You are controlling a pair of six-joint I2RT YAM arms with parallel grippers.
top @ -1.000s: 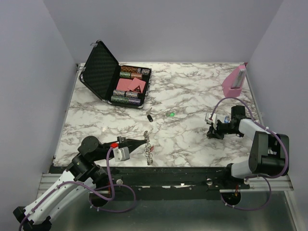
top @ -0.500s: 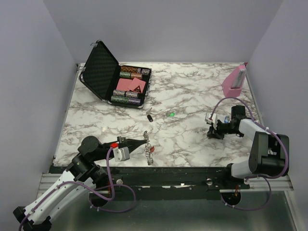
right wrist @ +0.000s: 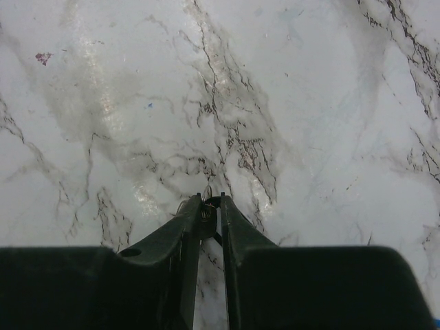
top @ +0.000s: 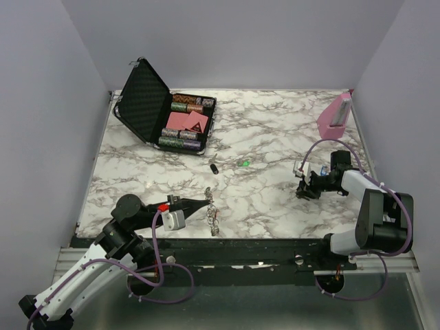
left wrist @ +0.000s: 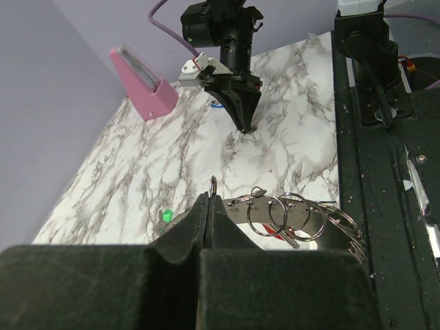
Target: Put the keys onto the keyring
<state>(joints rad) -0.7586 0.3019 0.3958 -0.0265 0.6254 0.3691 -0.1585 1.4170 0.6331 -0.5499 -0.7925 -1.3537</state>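
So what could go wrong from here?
The left gripper pinches only one thin loop of the keyring at its very tips, so the loop could slip free. The right gripper points down at the table with something tiny between its tips, too small to identify. That could easily pop out.

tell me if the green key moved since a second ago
No. The green key lies in the same spot, just as far right of the open case as before.
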